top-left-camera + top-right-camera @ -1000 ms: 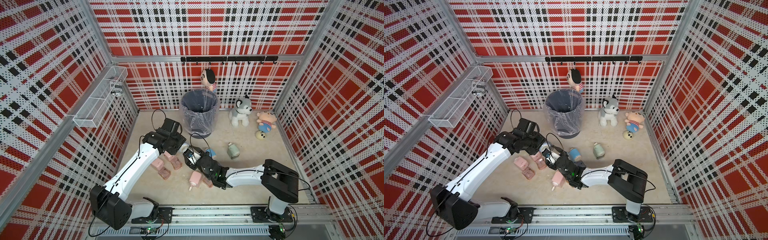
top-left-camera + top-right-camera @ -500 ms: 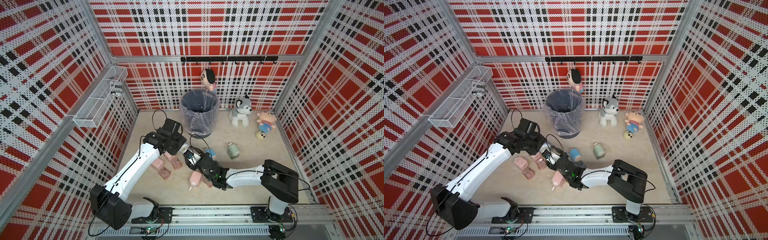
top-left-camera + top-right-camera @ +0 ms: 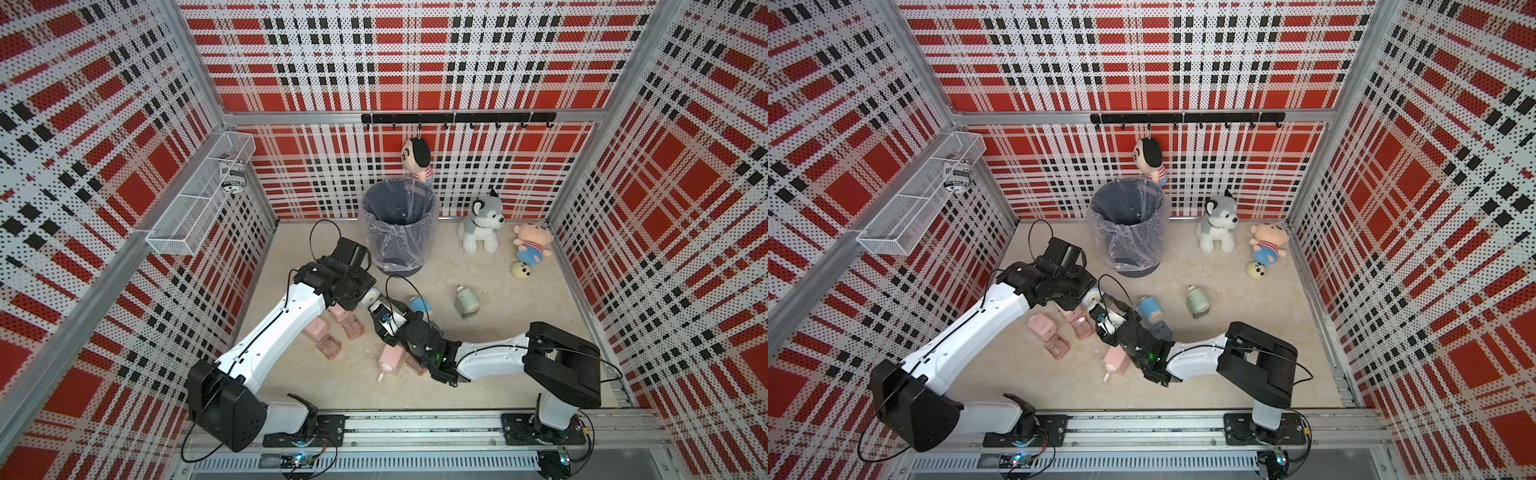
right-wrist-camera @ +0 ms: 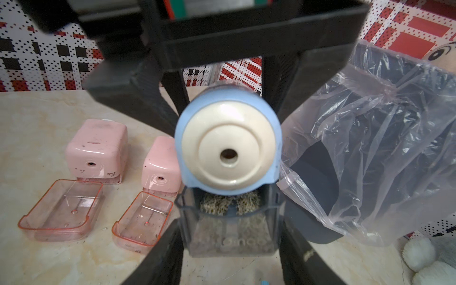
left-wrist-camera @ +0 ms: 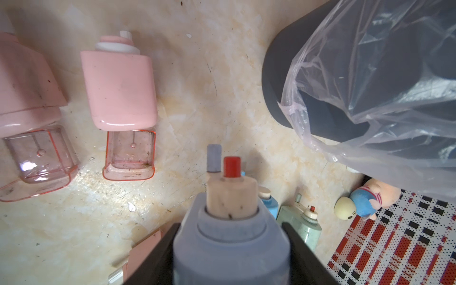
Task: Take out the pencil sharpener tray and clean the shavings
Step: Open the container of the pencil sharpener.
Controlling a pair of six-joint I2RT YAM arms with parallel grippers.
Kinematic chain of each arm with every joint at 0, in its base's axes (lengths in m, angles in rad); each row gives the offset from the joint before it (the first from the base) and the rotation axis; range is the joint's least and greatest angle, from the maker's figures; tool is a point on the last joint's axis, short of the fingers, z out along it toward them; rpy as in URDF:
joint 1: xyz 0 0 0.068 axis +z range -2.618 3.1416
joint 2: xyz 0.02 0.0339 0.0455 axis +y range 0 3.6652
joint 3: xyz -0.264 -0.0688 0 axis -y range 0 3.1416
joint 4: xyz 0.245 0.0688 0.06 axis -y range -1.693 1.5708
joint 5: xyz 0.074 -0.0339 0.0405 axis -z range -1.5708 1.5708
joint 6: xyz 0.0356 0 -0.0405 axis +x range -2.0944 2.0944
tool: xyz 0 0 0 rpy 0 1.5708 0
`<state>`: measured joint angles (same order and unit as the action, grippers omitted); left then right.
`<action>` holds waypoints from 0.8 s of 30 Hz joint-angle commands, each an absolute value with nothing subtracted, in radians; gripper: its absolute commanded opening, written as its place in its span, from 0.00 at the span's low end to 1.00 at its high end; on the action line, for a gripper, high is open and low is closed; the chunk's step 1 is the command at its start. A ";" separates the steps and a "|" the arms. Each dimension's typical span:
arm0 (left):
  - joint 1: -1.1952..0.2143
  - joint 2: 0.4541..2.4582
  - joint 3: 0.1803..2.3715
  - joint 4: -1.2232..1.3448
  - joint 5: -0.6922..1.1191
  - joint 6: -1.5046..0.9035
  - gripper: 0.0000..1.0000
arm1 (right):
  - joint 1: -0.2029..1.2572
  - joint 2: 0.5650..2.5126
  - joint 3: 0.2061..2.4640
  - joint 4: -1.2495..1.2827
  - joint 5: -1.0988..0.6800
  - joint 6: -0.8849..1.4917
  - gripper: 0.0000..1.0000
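The left jaws clamp the blue pencil sharpener (image 4: pixel 228 148) over the counter (image 4: pixel 37 106) beside the bin (image 4: pixel 313 167). The right jaws grip its clear tray (image 4: pixel 228 237), partly drawn out, with shavings (image 4: pixel 217 204) inside.

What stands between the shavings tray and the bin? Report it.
Nothing visible. The tray, between the jaws of the right gripper under the blue sharpener, is beside the lined bin; only the bin's wall faces it.

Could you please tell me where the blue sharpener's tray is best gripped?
Pinch the tray at its clear front end, across the side walls, coming from the pencil-hole side: only that end sticks out under the sharpener, whose body the left end effector holds.
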<state>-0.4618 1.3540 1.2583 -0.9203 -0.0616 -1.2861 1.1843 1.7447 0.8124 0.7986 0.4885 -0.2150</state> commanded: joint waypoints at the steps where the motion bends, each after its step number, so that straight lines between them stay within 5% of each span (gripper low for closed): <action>1: -0.463 1.358 1.290 -0.886 -0.101 -1.296 0.37 | 1.200 1.697 0.802 0.862 0.485 -0.190 0.53; 8: -0.466 1.357 1.298 -0.886 -0.095 -1.299 0.37 | 1.201 1.706 0.806 0.862 0.493 -0.187 0.56; 14: -0.468 1.346 1.295 -0.886 -0.095 -1.301 0.37 | 1.201 1.722 0.824 0.844 0.509 -0.176 0.83; 17: -0.468 1.340 1.295 -0.888 -0.094 -1.302 0.37 | 1.201 1.728 0.825 0.840 0.509 -0.172 0.90; 24: -0.467 1.332 1.294 -0.888 -0.091 -1.301 0.37 | 1.201 1.758 0.847 0.815 0.531 -0.180 0.89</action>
